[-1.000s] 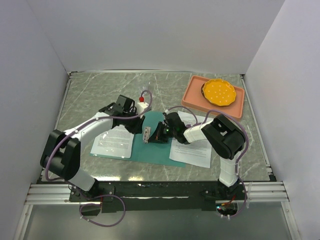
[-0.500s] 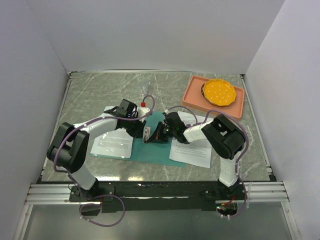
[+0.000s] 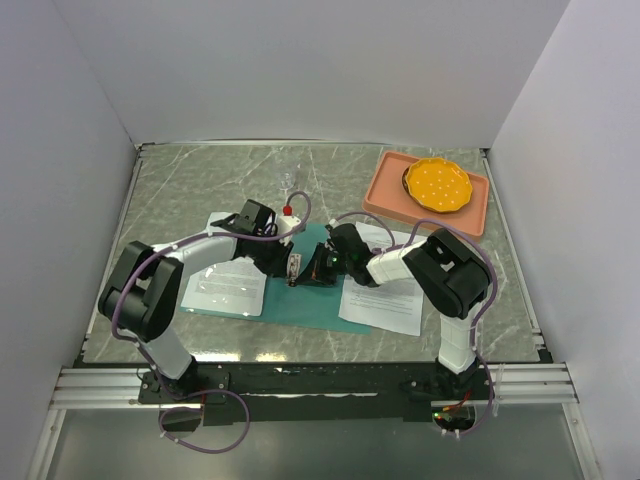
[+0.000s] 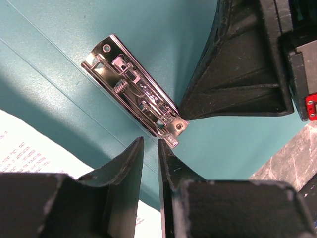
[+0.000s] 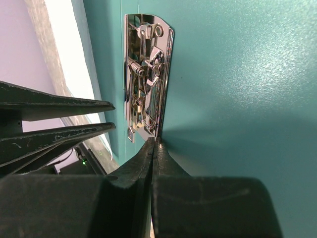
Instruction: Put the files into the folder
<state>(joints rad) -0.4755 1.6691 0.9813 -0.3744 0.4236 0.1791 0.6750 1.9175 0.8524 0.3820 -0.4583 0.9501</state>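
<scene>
The folder (image 3: 300, 308) lay open and flat on the table (image 3: 180, 190), between the two arms, with its metal clip (image 4: 136, 94) at the spine facing up. Neither of the files looked clamped. One sheet (image 3: 225, 287) lay over the folder's left leaf. The other sheet (image 3: 380, 305) lay over the folder's right leaf, beside the right arm. Judged from that, the filing itself was not yet done: both sheets had to be brought to the clip and the cover closed. The work in hand appeared to be on the clip.

The left gripper (image 4: 150, 148) hovered just off one end of the clip, its jaws parted by a narrow slit with only teal showing between them, so it held nothing. The right gripper (image 5: 153, 146) was closed tight and empty, its joined tips set against the near end of the clip where it met the folder.

From above, the wrists stood to either side of the spine. Whether the clip's lever was raised or down could not be made out in either close view. Whether the left sheet sat inside a clear pocket or merely on top was unclear, though a sheen lay over it
</scene>
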